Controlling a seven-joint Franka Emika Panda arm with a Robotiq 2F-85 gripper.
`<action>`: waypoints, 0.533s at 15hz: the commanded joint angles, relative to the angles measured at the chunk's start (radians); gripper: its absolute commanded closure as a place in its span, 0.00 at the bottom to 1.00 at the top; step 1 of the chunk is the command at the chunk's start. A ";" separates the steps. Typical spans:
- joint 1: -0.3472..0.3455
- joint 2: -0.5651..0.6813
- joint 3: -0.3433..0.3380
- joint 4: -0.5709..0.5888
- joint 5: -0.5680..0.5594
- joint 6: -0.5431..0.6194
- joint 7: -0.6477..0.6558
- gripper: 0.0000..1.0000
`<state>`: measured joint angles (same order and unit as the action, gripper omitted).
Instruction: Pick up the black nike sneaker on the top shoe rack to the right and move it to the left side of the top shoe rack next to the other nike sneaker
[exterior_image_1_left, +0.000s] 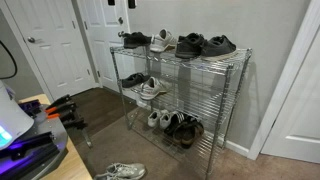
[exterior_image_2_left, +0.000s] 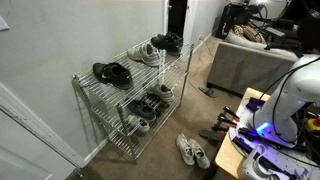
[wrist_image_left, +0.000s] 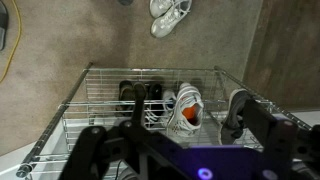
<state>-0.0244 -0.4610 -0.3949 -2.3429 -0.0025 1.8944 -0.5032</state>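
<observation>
The black sneaker (exterior_image_1_left: 190, 44) sits on the top rack (exterior_image_1_left: 180, 59), right of the frame's middle. The gripper (wrist_image_left: 185, 142), low in the wrist view, is spread wide.

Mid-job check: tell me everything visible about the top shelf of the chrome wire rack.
The top wire shelf is a flat, level grid of thin silver wire, the uppermost tier on slim posts, against a pale wall. Resting on it: a lone black sneaker, a white-grey sneaker, then an inner black sneaker beside an end black sneaker.
</observation>
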 joint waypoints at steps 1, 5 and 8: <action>-0.036 0.007 0.031 0.002 0.016 -0.002 -0.014 0.00; -0.036 0.007 0.031 0.002 0.016 -0.002 -0.014 0.00; -0.037 0.016 0.052 0.007 -0.006 0.020 0.010 0.00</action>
<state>-0.0266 -0.4610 -0.3929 -2.3429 -0.0025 1.8944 -0.5032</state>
